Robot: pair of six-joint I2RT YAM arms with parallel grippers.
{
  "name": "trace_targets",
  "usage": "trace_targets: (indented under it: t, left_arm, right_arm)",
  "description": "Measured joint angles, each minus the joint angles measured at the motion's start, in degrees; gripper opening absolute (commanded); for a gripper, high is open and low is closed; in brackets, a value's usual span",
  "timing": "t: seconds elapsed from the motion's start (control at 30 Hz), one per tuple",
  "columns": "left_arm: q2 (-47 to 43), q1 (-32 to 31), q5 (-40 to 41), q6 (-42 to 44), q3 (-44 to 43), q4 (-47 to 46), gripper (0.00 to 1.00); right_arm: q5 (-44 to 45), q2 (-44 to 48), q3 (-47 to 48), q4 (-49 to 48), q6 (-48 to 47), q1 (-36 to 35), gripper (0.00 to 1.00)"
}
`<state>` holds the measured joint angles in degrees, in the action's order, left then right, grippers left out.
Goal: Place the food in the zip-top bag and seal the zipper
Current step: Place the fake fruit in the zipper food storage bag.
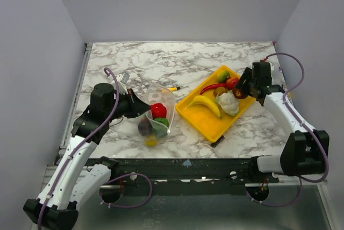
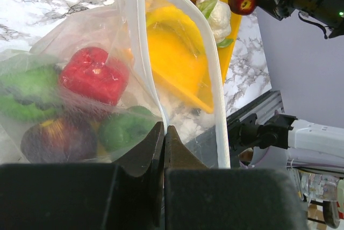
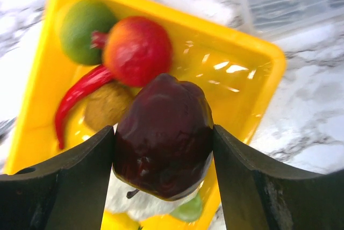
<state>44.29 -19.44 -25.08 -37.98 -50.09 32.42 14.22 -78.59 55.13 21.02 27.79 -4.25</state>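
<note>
**One fruit lifted, bag held open**

The left gripper (image 2: 164,139) has its fingers pressed together on the rim of the zip-top bag (image 1: 156,116), which lies toward the near-left part of the marble worktop (image 1: 161,60). The bag's mouth gapes open, and the zipper (image 2: 213,79) shows as a pale strip curving along its edge. Through the plastic four pieces can be counted: one red pepper (image 2: 94,77), two green pieces (image 2: 27,95) and one dark purple piece (image 2: 54,139). A yellowish bit at the bag's bottom may be a fifth.

The right gripper (image 1: 240,91) is clamped around one dark purple fruit (image 3: 161,133) above the far end of the yellow tray (image 1: 201,121), which sits toward the worktop's right edge. The tray holds six pieces: one banana (image 1: 205,104), one cauliflower (image 1: 229,103), one red chilli (image 3: 78,95), one green fruit (image 3: 83,28), one red fruit (image 3: 137,50) and one olive-brown fruit (image 3: 106,107).

One yellow-handled screwdriver (image 1: 172,88) lies just behind the bag.
</note>
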Motion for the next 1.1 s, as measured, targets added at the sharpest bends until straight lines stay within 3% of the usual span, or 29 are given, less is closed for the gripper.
trace_targets:
  t: [0.2, 0.33, 0.47, 0.63, 0.77, 1.1]
  left_arm:
    - [-0.1, 0.0, -0.1, 0.0, 0.0, 0.0, 0.0]
    - [-0.1, 0.0, -0.2, 0.0, 0.0, -0.1, 0.0]
    - [0.0, 0.0, -0.4, -0.1, 0.0, -0.1, 0.0]
    - [0.0, 0.0, -0.6, -0.2, 0.0, -0.1, 0.0]
    - [0.0, 0.0, -0.7, -0.4, 0.0, -0.1, 0.0]
    - [0.0, 0.0, -0.8, -0.6, 0.0, -0.1, 0.0]
  right_arm:
    - [-16.0, 8.3, 0.0, -0.3, 1.0, 0.0, 0.01]
    - [-29.0, 14.4, -0.4, -6.6, 6.2, -1.3, 0.0]
    - [-34.6, 15.7, -0.2, -12.9, 10.9, -10.5, 0.0]
    - [-34.6, 14.0, 2.8, -16.0, 13.5, -27.8, 0.0]
    - [-32.9, 12.5, 6.9, -18.8, 14.0, -36.9, 0.0]
    - [-22.2, 3.8, 15.0, -18.9, 11.6, -47.8, 0.01]
